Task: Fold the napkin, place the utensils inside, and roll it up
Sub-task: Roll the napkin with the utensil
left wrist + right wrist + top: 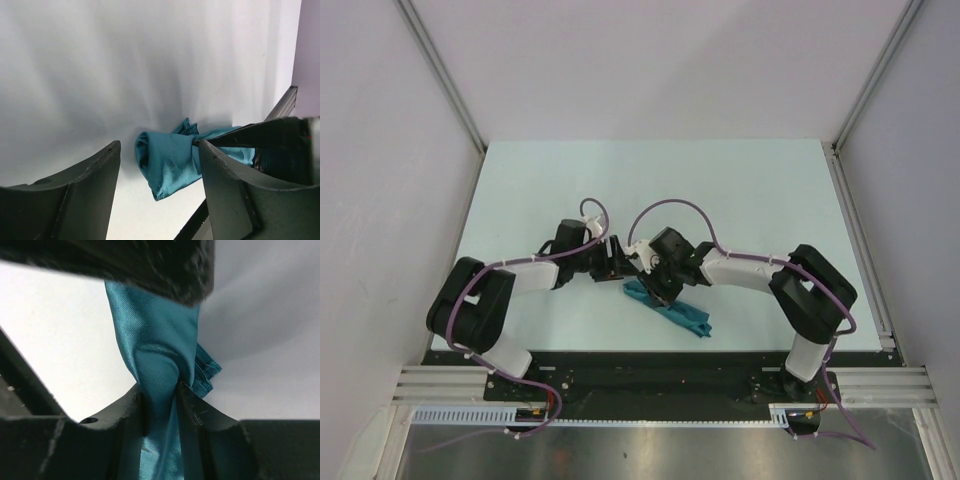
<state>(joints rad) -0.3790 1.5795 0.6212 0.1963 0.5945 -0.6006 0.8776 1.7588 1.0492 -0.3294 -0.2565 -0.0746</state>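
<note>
Pinching the napkin [155, 350] mid-length: right gripper [160, 392] has both jaws closed narrow on the cloth, which bunches to a thin waist between the fingers [202, 415] and fans wider above them. Left gripper [160, 146] stands wide, holding nothing. One end of the roll sits in the gap ahead of its fingertips, and its right finger [235, 180] overlaps the cloth edge in that view; can't tell if they touch. From the top camera the napkin [670, 310] is a long narrow bundle lying diagonally on the table [740, 190] near the front edge, one end by the left gripper [617, 265], the other pointing toward the right arm's base. Right gripper [658, 288] sits over the half nearer the left gripper. Cloth is teal, thin, satin sheen with a fine twill weave and soft creases; the rolled end shows a layered, folded mouth. Fingers are matte black, blocky, with curved inner faces. Table is plain, pale, matte. Purple cables [672, 207] loop over both wrists. Grey panel walls with aluminium rails [450, 95] close in the table on three sides. A dark blurred part [150, 265] crosses the top of the right wrist view and covers the napkin's far end there; can't tell what it is.
</note>
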